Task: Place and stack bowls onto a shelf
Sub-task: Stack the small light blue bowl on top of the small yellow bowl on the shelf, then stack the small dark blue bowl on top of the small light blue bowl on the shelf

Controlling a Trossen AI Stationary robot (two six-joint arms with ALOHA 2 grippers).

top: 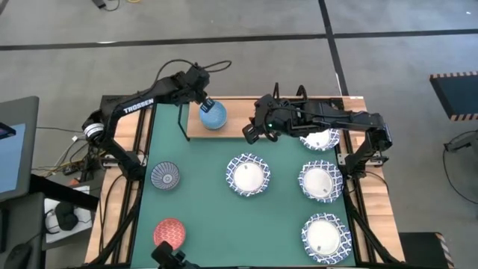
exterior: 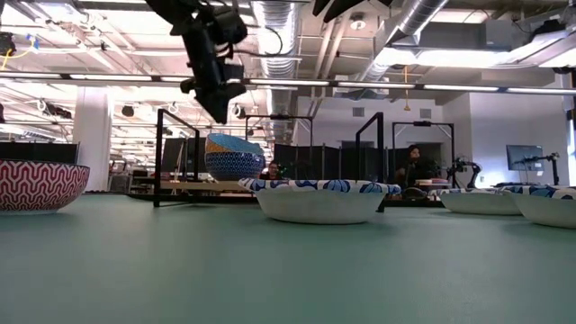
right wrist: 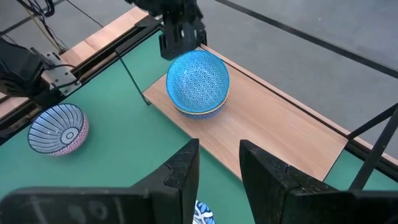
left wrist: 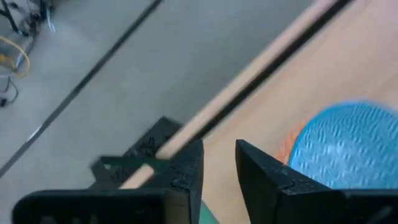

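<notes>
A blue bowl [top: 213,115] sits at the left end of the light-wood shelf [top: 284,112], nested slightly tilted in a second bowl whose yellow rim [right wrist: 202,114] shows beneath it. My left gripper [top: 203,101] hovers nearly shut just beyond the blue bowl [left wrist: 348,149], at its far-left side, touching nothing. My right gripper [top: 249,134] is open above the shelf's near edge, right of the stack, which shows ahead of its fingers [right wrist: 198,81]. On the green mat rest a grey bowl [top: 165,176], a red bowl [top: 169,232] and several white blue-rimmed bowls [top: 248,175].
One white bowl [top: 320,140] lies under my right arm near the shelf's right end. The shelf's black wire end frames [top: 181,119] stand at each end. The middle and right of the plank [right wrist: 280,124] are bare. A wooden table edge frames the mat [top: 194,217].
</notes>
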